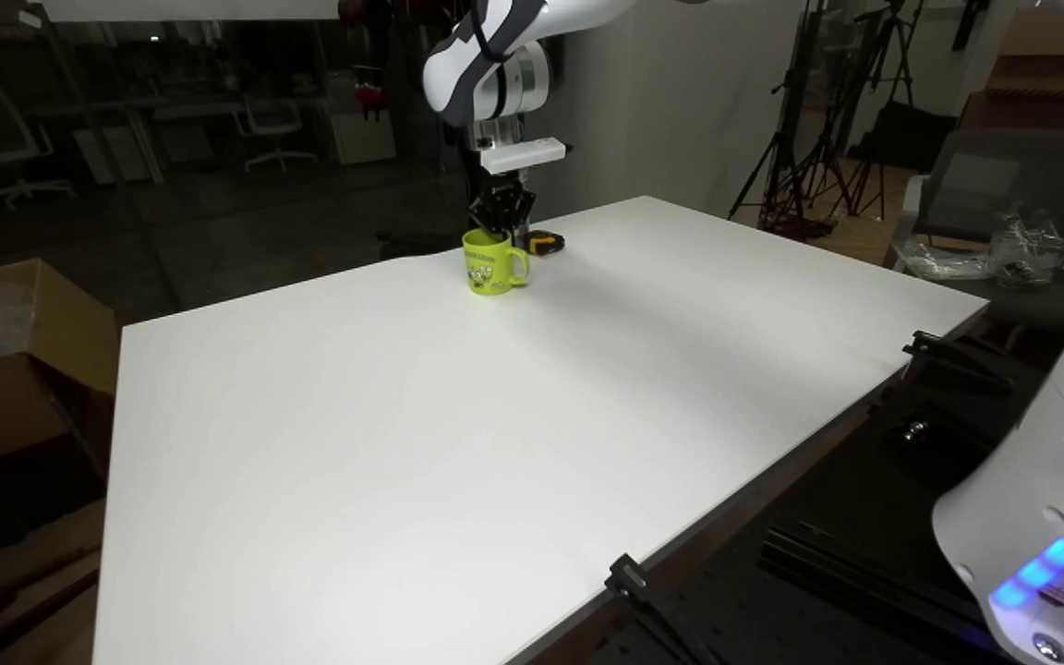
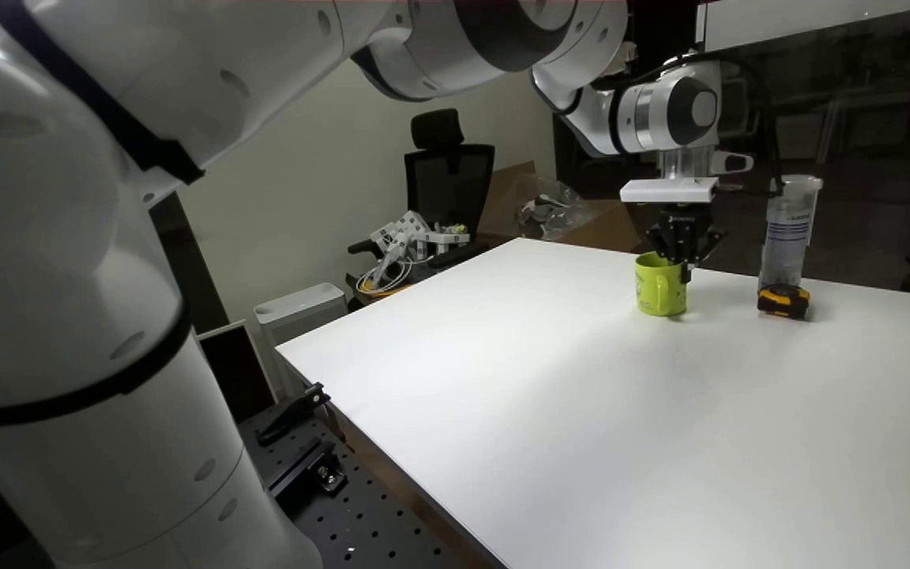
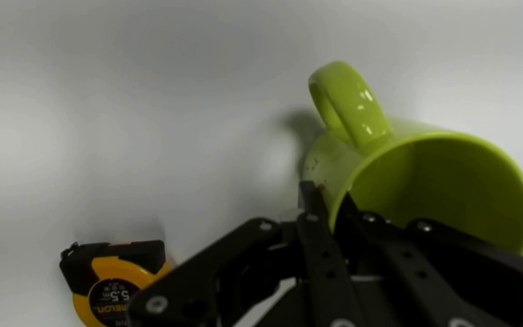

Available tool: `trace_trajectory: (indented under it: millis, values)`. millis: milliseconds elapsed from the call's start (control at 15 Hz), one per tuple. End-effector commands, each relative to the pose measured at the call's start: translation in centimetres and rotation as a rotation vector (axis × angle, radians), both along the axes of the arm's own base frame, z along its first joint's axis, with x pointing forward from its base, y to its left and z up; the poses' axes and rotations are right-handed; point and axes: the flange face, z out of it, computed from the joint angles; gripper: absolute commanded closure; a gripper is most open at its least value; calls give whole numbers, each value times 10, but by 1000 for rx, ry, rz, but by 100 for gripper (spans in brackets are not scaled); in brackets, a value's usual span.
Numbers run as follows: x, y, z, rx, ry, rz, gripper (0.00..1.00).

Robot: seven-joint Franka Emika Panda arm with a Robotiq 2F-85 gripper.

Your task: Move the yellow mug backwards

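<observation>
On the table [image 1: 384,462] at twelve o'clock in an exterior view stands the yellow mug [image 1: 490,268]. The gripper [image 3: 328,197] looks clamped on its wall, one finger [image 3: 351,227] inside, likely for a sure backward move; its handle [image 3: 357,106] points clear, toward eleven in the wrist view.

Points the black gripper [image 1: 507,231] down at the rim of the yellow mug [image 1: 489,265] near the far edge of the white worktop [image 1: 384,443], in an exterior view. Has the handle toward the right corner, near a small black-and-yellow object [image 1: 547,243]. Bordered along the edge beside the white robot base [image 1: 1040,499] by two black fittings [image 1: 629,574]; flanked past the left corner by a cardboard box [image 1: 75,319].
</observation>
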Motion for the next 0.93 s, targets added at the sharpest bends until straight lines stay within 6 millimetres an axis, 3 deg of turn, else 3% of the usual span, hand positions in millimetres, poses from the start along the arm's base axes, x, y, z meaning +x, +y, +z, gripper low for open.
trace_trajectory:
  millis: [0, 67, 133, 267, 467, 867]
  values:
    - [11, 1, -2, -11, -18, -38, 98]
    - [11, 1, -1, -2, -16, -38, 98]
    - [11, 1, -1, 4, -11, -38, 65]
    - [12, 1, -2, 10, -12, -38, 58]
    - [13, 2, -1, 9, -24, -38, 38]
    - [18, 14, 25, 13, -82, -9, 1]
